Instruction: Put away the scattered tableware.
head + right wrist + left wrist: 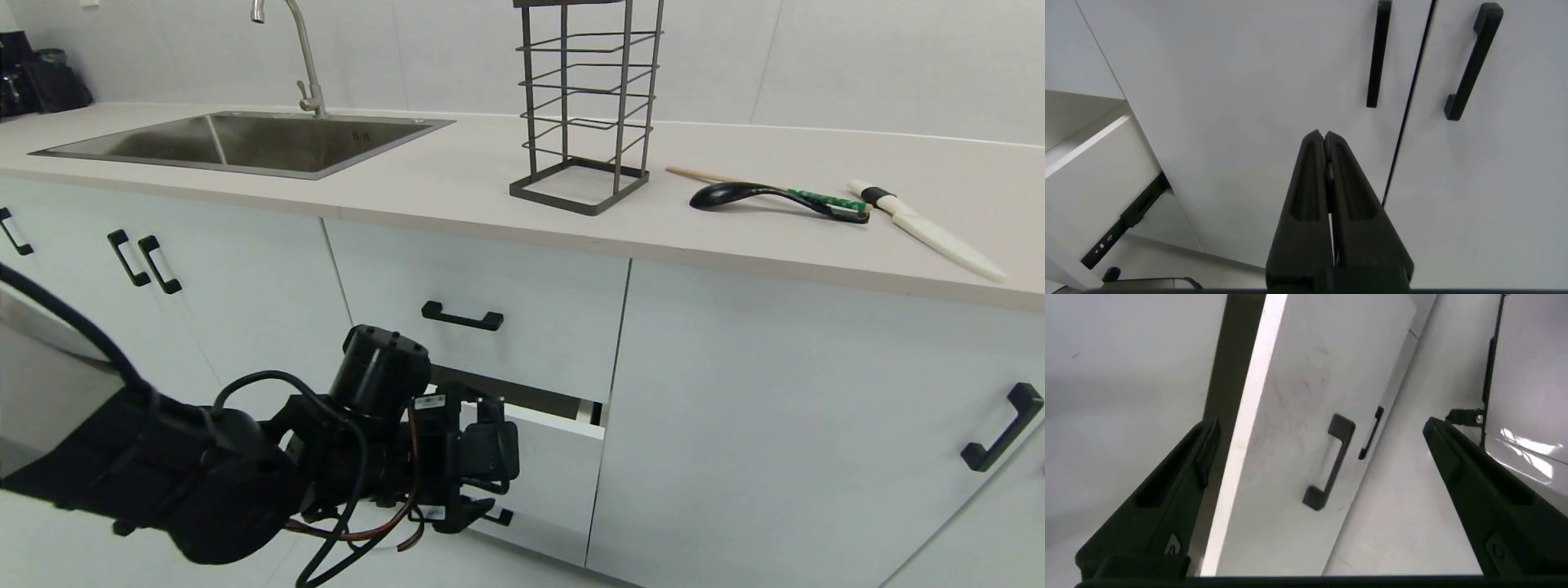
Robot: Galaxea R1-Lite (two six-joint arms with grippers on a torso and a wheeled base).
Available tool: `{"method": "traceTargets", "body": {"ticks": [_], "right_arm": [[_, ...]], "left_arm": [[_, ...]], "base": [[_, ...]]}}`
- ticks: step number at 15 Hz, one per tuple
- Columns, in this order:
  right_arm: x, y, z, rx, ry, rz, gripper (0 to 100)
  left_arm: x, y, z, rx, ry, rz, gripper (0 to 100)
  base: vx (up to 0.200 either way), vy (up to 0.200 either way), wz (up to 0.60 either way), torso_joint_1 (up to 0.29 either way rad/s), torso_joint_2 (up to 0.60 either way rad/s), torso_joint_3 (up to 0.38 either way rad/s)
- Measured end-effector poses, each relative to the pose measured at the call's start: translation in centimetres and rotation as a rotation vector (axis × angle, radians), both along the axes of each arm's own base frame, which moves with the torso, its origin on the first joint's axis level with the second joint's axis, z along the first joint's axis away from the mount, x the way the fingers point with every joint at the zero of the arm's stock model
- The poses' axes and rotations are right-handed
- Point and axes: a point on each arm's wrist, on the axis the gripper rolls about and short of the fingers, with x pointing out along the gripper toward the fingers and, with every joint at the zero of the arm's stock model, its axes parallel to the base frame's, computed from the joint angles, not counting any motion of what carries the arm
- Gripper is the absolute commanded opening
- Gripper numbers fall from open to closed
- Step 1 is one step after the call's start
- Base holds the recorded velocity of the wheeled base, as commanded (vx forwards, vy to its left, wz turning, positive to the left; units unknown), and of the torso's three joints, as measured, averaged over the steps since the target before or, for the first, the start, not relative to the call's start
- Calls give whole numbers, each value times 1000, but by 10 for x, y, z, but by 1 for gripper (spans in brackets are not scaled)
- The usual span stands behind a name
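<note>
On the counter at the right lie a black ladle [735,194] with a green patterned handle, a thin wooden stick [694,173] behind it, and a white knife [931,229] with a black band. My left gripper [490,457] is low, in front of the lower drawer [555,465], which stands slightly pulled out. In the left wrist view the left gripper [1321,429] is open, with the drawer's black handle [1327,461] between its fingers and untouched. My right gripper [1327,143] is shut on nothing, facing white cabinet doors.
A tall black wire rack [584,106] stands mid-counter, with a steel sink [245,143] and tap to its left. The upper drawer's handle [462,316] is above my left gripper. Two black door handles [1376,53] [1470,61] face the right gripper.
</note>
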Motion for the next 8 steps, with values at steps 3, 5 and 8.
{"method": "traceTargets", "body": {"ticks": [3,5,8], "right_arm": [[0,0,0,0,0,0,0],[0,0,0,0,0,0,0],[0,0,0,0,0,0,0]], "left_arm": [[28,-2,-13,7,6,40,100],[37,-3,-22,17,17,53,100],[48,-10,-36,-2,-11,50,100]], "base": [[0,0,0,0,0,0],[0,0,0,0,0,0],[0,0,0,0,0,0]]}}
